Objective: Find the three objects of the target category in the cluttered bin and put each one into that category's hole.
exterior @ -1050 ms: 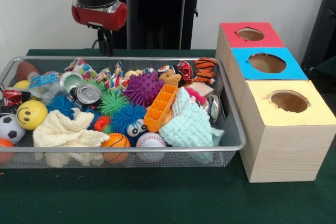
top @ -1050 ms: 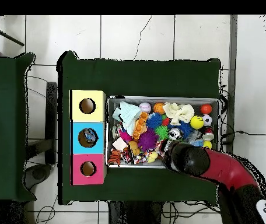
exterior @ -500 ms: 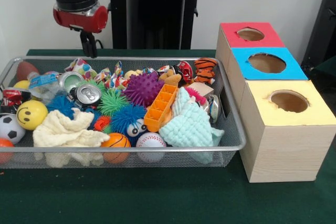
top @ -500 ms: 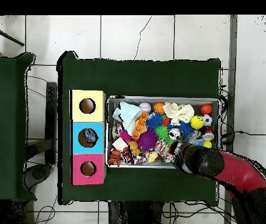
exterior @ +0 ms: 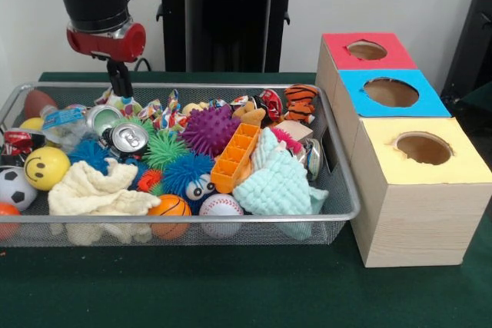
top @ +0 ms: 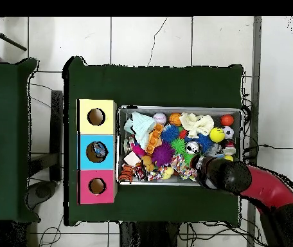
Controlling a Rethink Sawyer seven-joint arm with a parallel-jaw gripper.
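Saw the fingers [exterior: 121, 91] drawn narrow, tips together, nothing held between them, hanging under the red and black arm [exterior: 98, 5] over the far left corner of the wire bin [exterior: 192, 217]. Found a patterned cloth toy [exterior: 123, 102] just beneath the tips; could not tell whether touching. Noted a silver can [exterior: 102, 118] just below and left of the fingers in the front view, and a crushed can [exterior: 128, 137] just nearer the camera than that. Counted further out a green spiky ball [exterior: 164, 147], a purple spiky ball [exterior: 209, 130] and an orange tray [exterior: 236, 157], all right of the fingers. Saw a smiley ball [exterior: 46, 167], a cream cloth [exterior: 100, 190] and a mint cloth [exterior: 278, 182] at the bin's near side, well apart from the fingers. Placed a tiger toy [exterior: 301, 101] at the far right corner. Right of the bin, on the green surface [exterior: 231, 289], found the red box [exterior: 365, 51], blue box [exterior: 392, 91] and yellow box [exterior: 423, 149] in a row touching, each with one round hole on top, farthest from the fingers. In the overhead view, saw only the arm over the bin's corner, fingers hidden beneath
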